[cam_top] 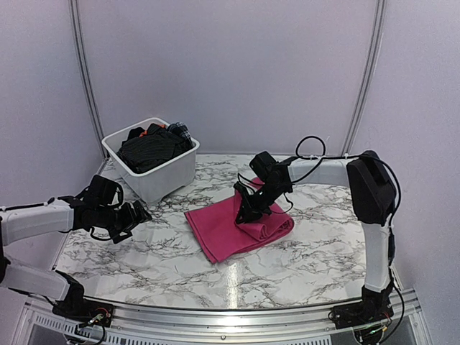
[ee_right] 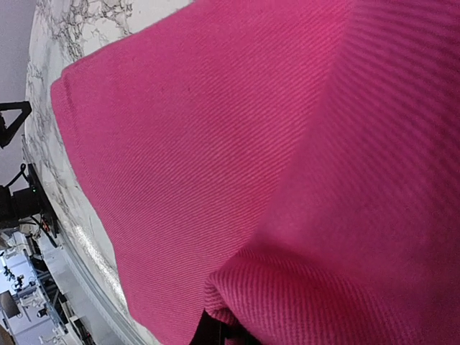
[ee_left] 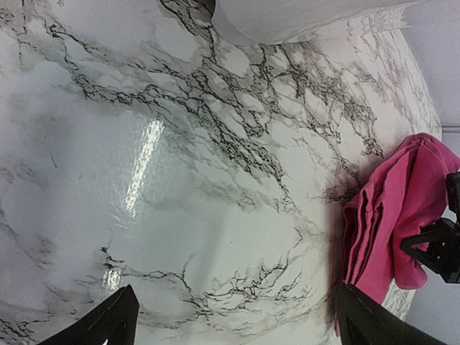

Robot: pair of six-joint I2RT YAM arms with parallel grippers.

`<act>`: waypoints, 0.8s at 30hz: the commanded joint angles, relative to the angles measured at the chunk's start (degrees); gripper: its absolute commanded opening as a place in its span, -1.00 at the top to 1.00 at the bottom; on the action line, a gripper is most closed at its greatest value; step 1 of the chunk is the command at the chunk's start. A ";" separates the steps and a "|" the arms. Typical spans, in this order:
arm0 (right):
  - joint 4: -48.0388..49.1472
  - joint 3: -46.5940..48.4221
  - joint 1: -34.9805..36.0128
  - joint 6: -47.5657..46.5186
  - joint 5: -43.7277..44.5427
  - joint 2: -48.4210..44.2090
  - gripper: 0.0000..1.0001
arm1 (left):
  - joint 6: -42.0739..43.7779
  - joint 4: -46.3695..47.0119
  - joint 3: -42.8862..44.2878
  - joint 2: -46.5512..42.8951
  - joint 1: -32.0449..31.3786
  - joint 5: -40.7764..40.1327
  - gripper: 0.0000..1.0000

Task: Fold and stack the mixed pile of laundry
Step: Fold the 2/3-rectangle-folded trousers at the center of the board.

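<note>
My right pincer point(cam_top: 248, 214) is clenched on a fold of the large magenta-pink cloth point(cam_top: 215, 231), mid-frame on the marble-patterned desk point(cam_top: 144, 259). My left pincer point(cam_top: 141, 213) hovers released, fingers spread, at left. The black pinstriped shirt point(cam_top: 151, 149) sits in the white plastic tub point(cam_top: 169, 176), upper left.

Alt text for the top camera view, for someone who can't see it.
The right tool is down on a folded magenta cloth on a marble table. The left tool hangs open near a white tub of dark garments.
</note>
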 commanded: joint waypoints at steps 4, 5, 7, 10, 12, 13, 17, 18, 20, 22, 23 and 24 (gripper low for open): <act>-2.91 5.34 -0.13 -4.01 -2.24 -5.90 0.34 | 1.61 1.09 0.69 0.49 -0.38 0.16 -0.98; -2.93 5.55 -0.30 -4.70 -3.18 -7.12 0.17 | 1.82 1.09 0.73 0.27 -0.59 0.29 -0.98; -3.06 5.96 -1.22 -6.54 -4.73 -10.29 -0.13 | 2.11 1.09 0.94 -0.32 -1.60 0.00 -0.98; -1.90 5.91 -3.82 -7.81 -5.88 -14.47 -0.37 | 2.49 0.97 1.64 -0.10 -2.90 -0.75 -0.98; -1.15 5.18 -7.30 -6.96 -5.90 -15.48 -0.36 | 2.41 0.83 1.92 0.43 -3.20 -0.96 -0.98; -0.81 4.49 -9.52 -5.99 -5.45 -15.59 -0.29 | 2.29 0.83 2.01 0.63 -3.26 -1.01 -0.98; -2.33 2.31 -14.80 -2.23 2.78 -14.73 -0.02 | 2.40 0.54 2.65 0.44 -3.31 -1.80 -0.98; -2.55 1.45 -15.25 -1.78 4.31 -14.48 -0.01 | 2.41 0.38 2.77 0.24 -3.31 -2.17 -0.98; -2.39 -0.04 -15.68 -0.63 6.21 -13.54 -0.02 | 2.37 0.06 2.74 -0.10 -3.31 -2.68 -0.98; -1.15 -1.37 -15.81 0.75 6.64 -11.35 0.02 | 2.05 -0.04 2.40 -0.35 -3.31 -2.89 -0.98; -0.64 -1.61 -15.82 1.35 6.18 -10.08 0.06 | 1.86 -0.04 2.20 -0.46 -3.31 -3.09 -0.98; 0.12 -1.54 -15.84 1.94 4.57 -8.54 0.11 | 1.73 -0.05 2.09 -0.50 -3.31 -3.16 -0.98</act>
